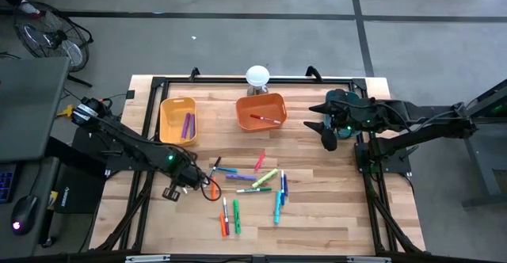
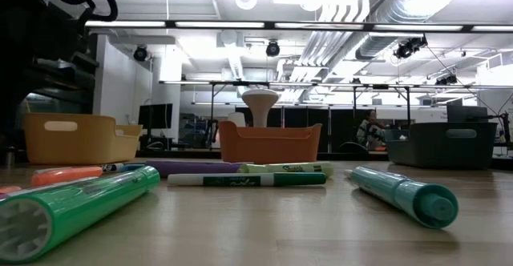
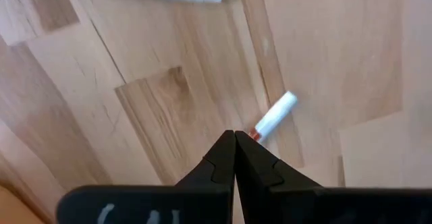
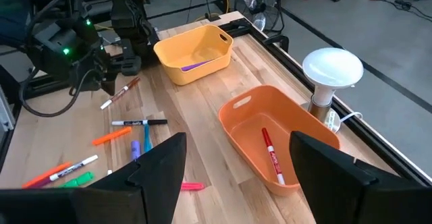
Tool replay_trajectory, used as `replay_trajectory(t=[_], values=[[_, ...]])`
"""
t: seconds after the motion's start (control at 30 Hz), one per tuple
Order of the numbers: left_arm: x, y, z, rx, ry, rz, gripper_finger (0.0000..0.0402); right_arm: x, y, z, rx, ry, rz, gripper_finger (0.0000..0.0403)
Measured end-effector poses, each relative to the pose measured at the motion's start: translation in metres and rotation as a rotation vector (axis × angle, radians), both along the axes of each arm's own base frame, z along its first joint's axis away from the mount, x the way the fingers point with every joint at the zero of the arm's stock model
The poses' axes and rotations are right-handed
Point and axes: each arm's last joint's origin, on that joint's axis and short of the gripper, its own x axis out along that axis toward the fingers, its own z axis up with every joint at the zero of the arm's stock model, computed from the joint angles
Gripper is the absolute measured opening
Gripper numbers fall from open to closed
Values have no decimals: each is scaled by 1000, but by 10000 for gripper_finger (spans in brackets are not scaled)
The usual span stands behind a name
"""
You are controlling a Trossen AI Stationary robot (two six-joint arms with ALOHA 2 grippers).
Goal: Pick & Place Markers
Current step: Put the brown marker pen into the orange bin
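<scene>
The left gripper (image 1: 184,181), its jaws closed above a white-bodied red marker (image 4: 120,93), sits low over the bench (image 1: 333,215) just beside the scattered markers (image 1: 253,188), near the yellow bin (image 1: 177,120). The right gripper (image 1: 321,128), jaws open and empty, waits beside the orange bin (image 1: 261,111), which holds one red marker (image 1: 267,119).

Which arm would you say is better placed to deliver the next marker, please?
Left, most likely. The left gripper is shut above a white-bodied marker on the table beside the scattered pile, while the right gripper hangs open and empty by the orange bin.
</scene>
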Motion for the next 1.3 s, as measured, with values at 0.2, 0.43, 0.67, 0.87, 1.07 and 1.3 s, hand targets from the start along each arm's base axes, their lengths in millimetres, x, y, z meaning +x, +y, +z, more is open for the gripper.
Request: replay_trajectory(t=[0.2, 0.43, 0.67, 0.87, 1.07, 1.3], values=[[7, -3, 1, -53, -52, 214, 0, 0, 0, 0, 6, -2, -3, 252], [19, -11, 5, -272, -36, 899, 0, 0, 0, -1, 5, 7, 3, 252], [12, -34, 7, -383, -47, 1504, 0, 0, 1, -2, 17, 17, 28, 252], [-20, -64, 2, -385, -102, 1866, 0, 0, 2, -2, 30, 16, 50, 252], [-27, -63, -14, -98, -59, 1883, 0, 0, 2, -1, 86, 0, 33, 252], [-12, -61, -18, 89, -98, 1927, 0, 0, 3, -1, 173, -24, 29, 252]])
